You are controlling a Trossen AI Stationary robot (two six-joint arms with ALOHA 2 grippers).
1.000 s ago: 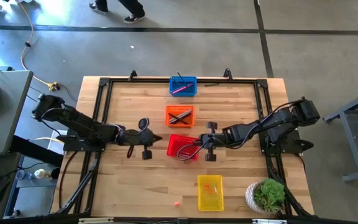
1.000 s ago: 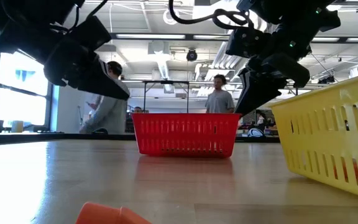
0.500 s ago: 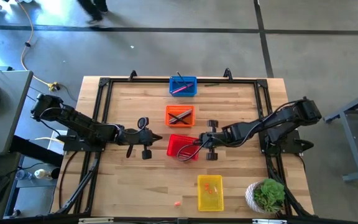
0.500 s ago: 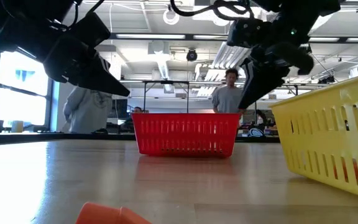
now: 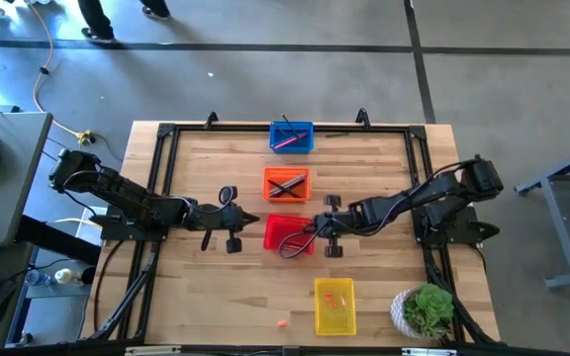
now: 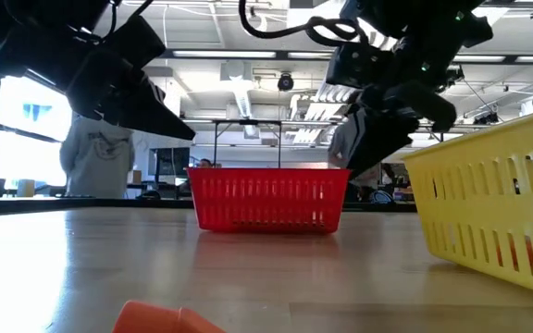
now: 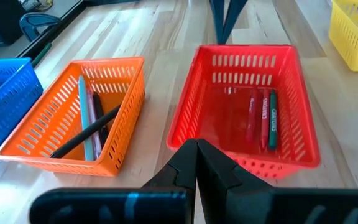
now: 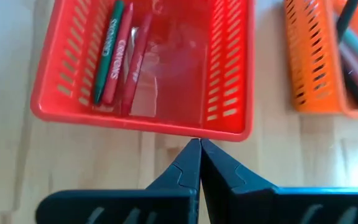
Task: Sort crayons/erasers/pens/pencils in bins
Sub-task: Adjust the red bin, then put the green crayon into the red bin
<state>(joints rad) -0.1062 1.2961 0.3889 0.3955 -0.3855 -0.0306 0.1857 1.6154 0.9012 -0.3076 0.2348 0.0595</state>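
Note:
Four mesh bins stand on the wooden table: blue (image 5: 291,136) at the far edge, then orange (image 5: 286,183), red (image 5: 287,232) and yellow (image 5: 333,305) nearest. The red bin (image 8: 148,68) holds a few crayons (image 8: 114,53). The orange bin (image 7: 79,118) holds long sticks. One small orange-red eraser (image 5: 282,322) lies on the table left of the yellow bin. My left gripper (image 5: 253,218) is shut, just left of the red bin and above the table. My right gripper (image 5: 311,228) is shut at the red bin's right wall. My right gripper meets the red bin with its shut fingertips (image 8: 195,149), at the top rim of the wall that faces the table's right edge (image 8: 194,133). The fingers slant down from the table's right. The bin stands flat on the table.
A potted plant (image 5: 426,309) stands at the near right corner. A black frame (image 5: 166,133) runs round the table. A person's legs (image 5: 95,20) show on the floor beyond the far edge. Bare wood lies at the near left.
My right gripper has edged toward the table's left, staying shut. The red bin has slid a little toward the table's left, still flat on the table. People have walked past behind the table.

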